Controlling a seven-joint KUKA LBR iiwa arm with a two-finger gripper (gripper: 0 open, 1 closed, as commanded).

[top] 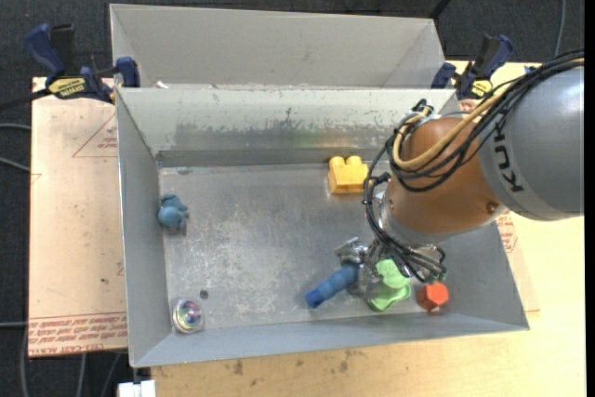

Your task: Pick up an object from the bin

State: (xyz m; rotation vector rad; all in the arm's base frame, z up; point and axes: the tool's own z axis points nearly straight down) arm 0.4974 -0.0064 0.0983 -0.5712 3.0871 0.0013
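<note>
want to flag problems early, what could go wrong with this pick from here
The gripper is over a tight cluster: a blue elongated plastic piece, a bright green lumpy piece and a small orange-red piece. It may catch two at once or knock one aside. The cluster also lies close to the grey metal bin's front wall, so a pushed piece could wedge there.
</note>
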